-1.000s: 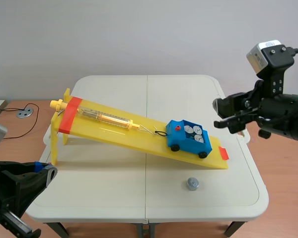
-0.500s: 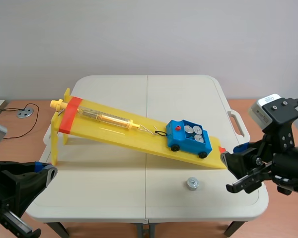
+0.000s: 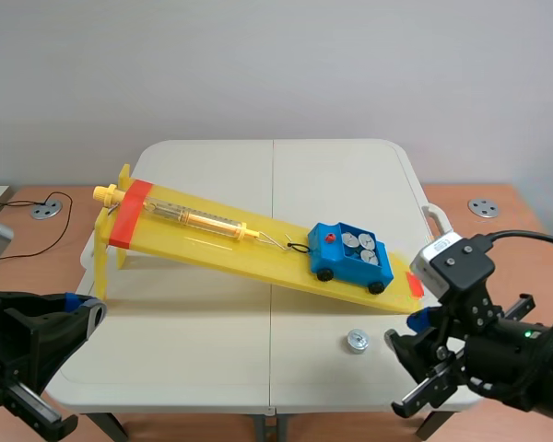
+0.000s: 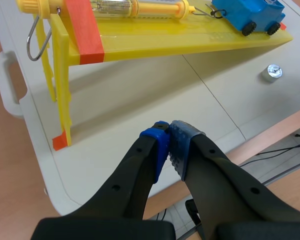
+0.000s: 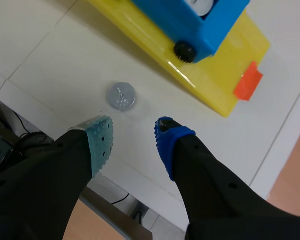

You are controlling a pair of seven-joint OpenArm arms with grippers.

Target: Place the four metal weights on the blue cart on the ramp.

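The blue cart (image 3: 350,257) sits low on the yellow ramp (image 3: 212,244), hooked to a spring scale, with three silver weights (image 3: 356,243) in its tray. A single metal weight (image 3: 357,341) lies on the white table in front of the ramp's foot. My right gripper (image 3: 407,373) is open, low at the table's front right, just right of that weight. In the right wrist view the weight (image 5: 122,96) lies slightly ahead of the open gripper (image 5: 134,137), toward its pale-padded finger; the cart (image 5: 200,22) is farther ahead. My left gripper (image 4: 169,139) is shut on nothing over the table's front left edge.
The ramp's raised end stands on yellow legs (image 4: 62,95) at the left, ahead of my left gripper. An orange tape tab (image 5: 248,80) marks the ramp's foot. The table's front edge (image 3: 276,405) lies close under both grippers. A table handle (image 3: 438,221) sticks out on the right.
My right arm has come down from high on the right to the table's front right, open, close to the loose weight. The left arm, cart and weight have not moved.
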